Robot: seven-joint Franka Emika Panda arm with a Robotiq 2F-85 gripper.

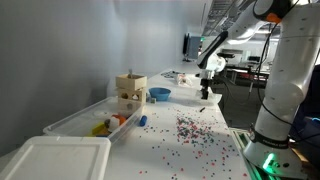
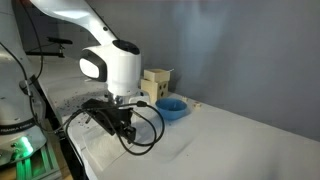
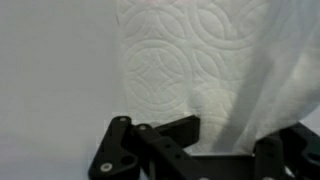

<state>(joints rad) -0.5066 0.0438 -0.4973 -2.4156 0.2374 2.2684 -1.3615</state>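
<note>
Gripper (image 1: 205,92) low over the table (image 1: 190,108) in an exterior view, with the bowl (image 1: 158,94) just beside the jaws. In an exterior view, the box (image 2: 155,85) stands behind the jaws. Wrist view: jaws clenched on the towel (image 3: 170,60), which spreads out ahead of them.

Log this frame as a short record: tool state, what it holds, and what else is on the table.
tool: the tool is shut, low over the white table
held: paper towel embossed with circles, apparently pinched at its near edge
near the tool: blue bowl, wooden box
elsewhere on table: scattered coloured bits, clear bin, white lid
unclear: how much of the towel lies flat
</note>
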